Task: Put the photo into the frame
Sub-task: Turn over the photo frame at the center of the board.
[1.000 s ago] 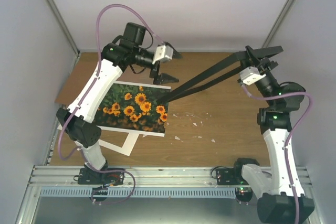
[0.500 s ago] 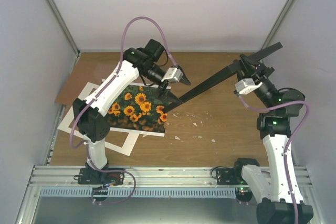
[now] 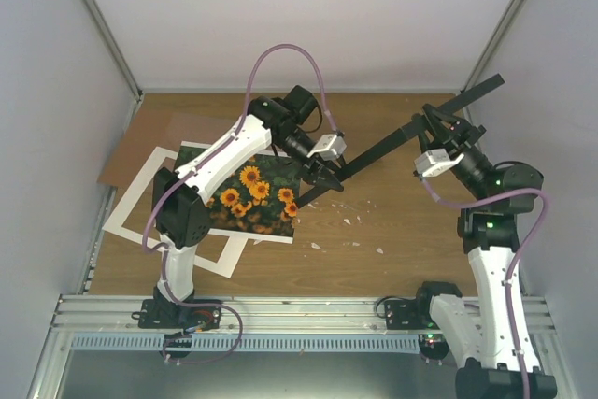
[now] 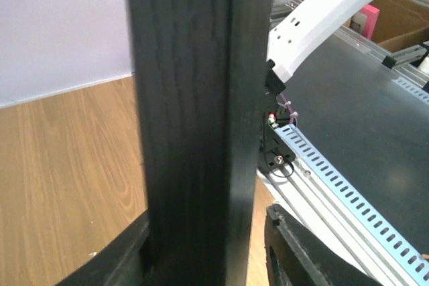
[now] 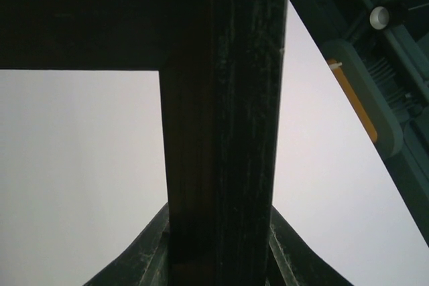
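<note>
The thin black frame [image 3: 374, 149] hangs tilted above the table, running from over the photo's right edge up to the back right. My right gripper [image 3: 437, 128] is shut on its upper part; in the right wrist view the frame bar [image 5: 221, 98] fills the gap in the gripper [image 5: 218, 246]. My left gripper [image 3: 322, 179] straddles the frame's lower end. In the left wrist view the bar [image 4: 194, 98] stands between the gripper's [image 4: 208, 252] fingers, with a gap left at the right finger [image 4: 301, 252]. The sunflower photo [image 3: 252, 195] lies flat under the left arm.
A white mat [image 3: 140, 203] with a cut-out window lies under the photo at the left. A brown board [image 3: 126, 151] sits at the back left. Small white scraps [image 3: 346, 221] dot the wooden table. A metal rail [image 3: 299, 310] runs along the near edge.
My left arm swung right from behind the photo to the frame's lower end, and its jaws narrowed around the bar. The right arm held the frame's far end at about the same height.
</note>
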Controlling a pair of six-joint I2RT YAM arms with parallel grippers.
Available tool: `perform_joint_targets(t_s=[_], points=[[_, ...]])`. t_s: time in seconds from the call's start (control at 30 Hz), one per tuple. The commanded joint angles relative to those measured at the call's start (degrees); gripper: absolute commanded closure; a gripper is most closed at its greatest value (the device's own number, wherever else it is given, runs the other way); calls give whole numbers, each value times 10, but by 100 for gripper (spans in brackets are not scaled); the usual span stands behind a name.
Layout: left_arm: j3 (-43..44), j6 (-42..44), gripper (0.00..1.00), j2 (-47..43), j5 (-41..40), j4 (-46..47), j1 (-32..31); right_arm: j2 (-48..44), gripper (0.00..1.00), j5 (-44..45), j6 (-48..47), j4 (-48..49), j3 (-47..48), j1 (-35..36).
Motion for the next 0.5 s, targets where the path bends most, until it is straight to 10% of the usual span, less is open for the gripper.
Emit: perform_joint_targets(t_s=[0.0, 0.27, 0.47], points=[[-8, -25, 61, -8, 32, 0, 1, -13, 95, 19, -20, -42, -14, 1], [-43, -88, 86, -39, 31, 71, 5, -28, 76, 42, -47, -63, -41, -1], [-57, -171, 96, -56, 14, 162, 18, -20, 29, 83, -53, -94, -39, -20]])
